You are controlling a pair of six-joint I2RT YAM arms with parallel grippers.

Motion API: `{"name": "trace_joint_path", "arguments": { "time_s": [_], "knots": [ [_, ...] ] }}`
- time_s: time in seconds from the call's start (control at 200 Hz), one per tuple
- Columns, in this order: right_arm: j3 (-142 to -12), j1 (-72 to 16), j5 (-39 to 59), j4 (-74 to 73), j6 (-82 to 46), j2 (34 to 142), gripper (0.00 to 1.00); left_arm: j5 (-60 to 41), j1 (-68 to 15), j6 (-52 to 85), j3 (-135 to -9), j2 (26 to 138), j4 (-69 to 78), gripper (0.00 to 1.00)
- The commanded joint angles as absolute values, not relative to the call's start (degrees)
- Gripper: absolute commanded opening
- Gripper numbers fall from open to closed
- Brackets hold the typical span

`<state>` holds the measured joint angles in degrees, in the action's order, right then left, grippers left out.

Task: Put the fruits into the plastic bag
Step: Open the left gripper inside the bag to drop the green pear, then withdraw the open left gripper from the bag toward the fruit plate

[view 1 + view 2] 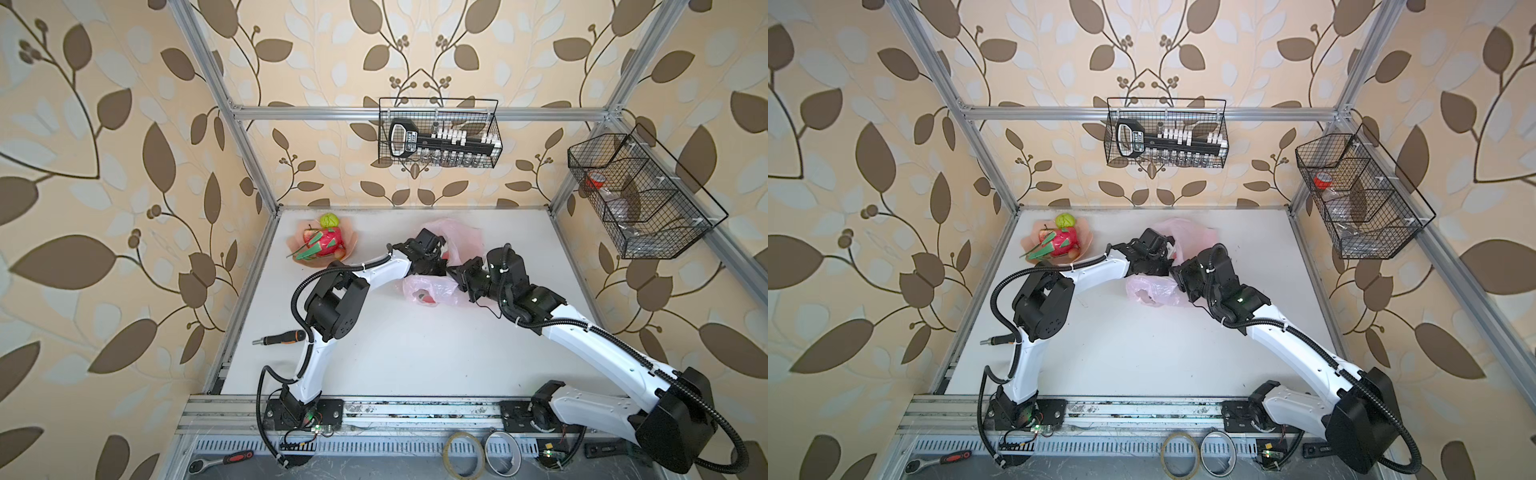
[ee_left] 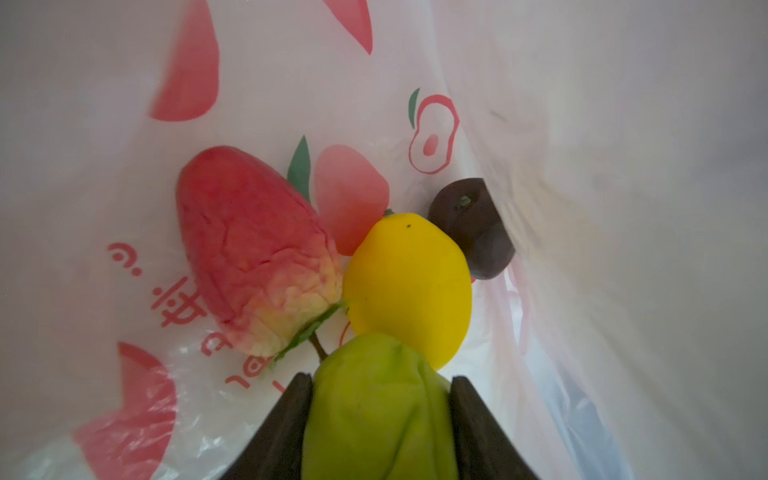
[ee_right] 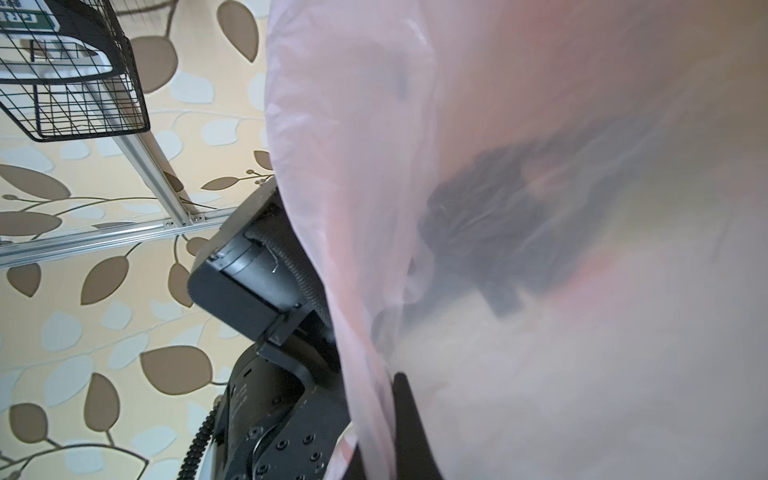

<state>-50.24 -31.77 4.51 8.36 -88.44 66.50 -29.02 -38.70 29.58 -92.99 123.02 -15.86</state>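
The L claw is deep in the bag & pinches a green fruit, one pad on each side. I think it goes that far in so the fruit can't roll out when let go. Just past it lie 3 fruits already in the bag: a lemon, a red fruit & a purple fruit. They bunch up close, prob. b/c the soft bag sags there.

The R claw is pressed together on the bag's thin edge. It lifts the edge, I guess to make the mouth wide for the L claw. W/o that the bag would flop shut.

In both top views the bag sits mid table, between the 2 arms. The dish is in the far left corner, well apart from the bag. On it are a dragon fruit, the other green fruit & small red ones. So the job looks about half done.

Next the L claw should let go & back out w/o snagging the bag. The dragon fruit is big w/ floppy scales, so it may be hard to grab.
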Motion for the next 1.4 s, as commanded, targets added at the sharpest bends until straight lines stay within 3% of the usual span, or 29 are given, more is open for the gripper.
{"name": "trace_joint_path", "arguments": {
  "time_s": [0.0, 0.11, 0.3, 0.929, 1.394],
  "knots": [
    [-49.30, -31.47, 4.83, 8.17, -90.53, 66.15, 0.00, -32.88, -39.24, 31.76, -90.70, 121.32, -13.83, 0.63],
    [-49.37, -31.43, 4.85, 7.83, -90.62, 66.34, 0.00, -33.55, -39.00, 32.76, -89.57, 119.81, -13.42, 0.80],
    [-49.37, -31.39, 4.29, 7.97, -90.68, 66.27, 0.00, -33.32, -37.54, 33.12, -89.40, 115.83, -14.88, 0.89],
    [-49.65, -31.43, 3.55, 7.08, -90.94, 66.81, 0.00, -30.23, -33.48, 22.77, -87.90, 106.68, -28.58, 0.92],
    [-51.21, -30.92, 4.04, 6.53, -90.54, 68.25, 0.00, -30.50, -28.30, 9.61, -81.49, 93.65, -39.55, 0.92]
  ]
}}
